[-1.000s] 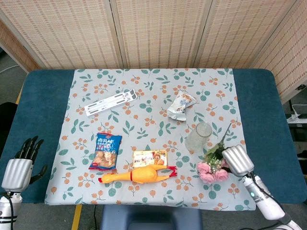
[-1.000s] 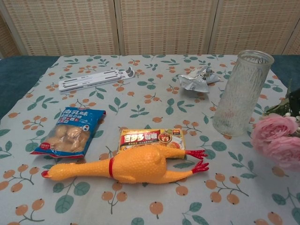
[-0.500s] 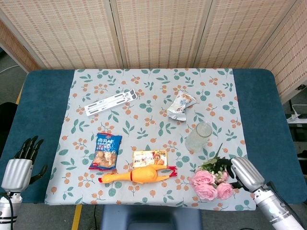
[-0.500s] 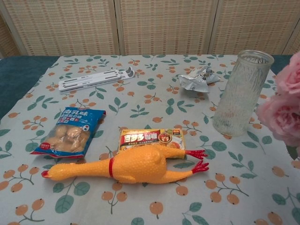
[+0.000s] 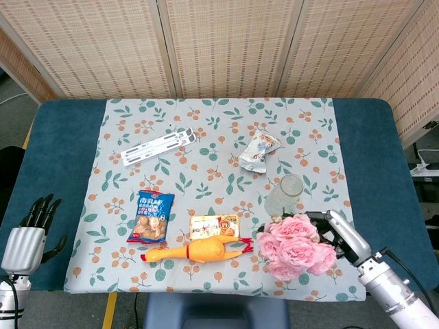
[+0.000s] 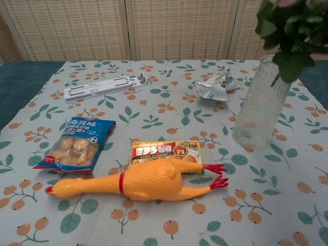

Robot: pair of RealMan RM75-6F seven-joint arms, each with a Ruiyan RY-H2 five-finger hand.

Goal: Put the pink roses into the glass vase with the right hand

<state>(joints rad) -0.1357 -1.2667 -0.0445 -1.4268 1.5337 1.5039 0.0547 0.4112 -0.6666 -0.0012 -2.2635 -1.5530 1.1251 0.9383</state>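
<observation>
wall: woven reed screen panels (image 5: 226, 41) | table: blue top (image 5: 62, 157) | cover: floral cloth (image 5: 219, 171)

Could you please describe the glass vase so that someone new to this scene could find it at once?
On the floral tablecloth, look toward the robot's right side. The glass vase stands upright there, behind the pink roses; it is the only tall, clear, ribbed thing.

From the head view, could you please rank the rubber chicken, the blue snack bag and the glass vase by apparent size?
1. Rubber chicken, clearly the longest.
2. Blue snack bag.
3. Glass vase, though it is seen nearly end-on from above, so its height is foreshortened and this rank is unsure.
</observation>
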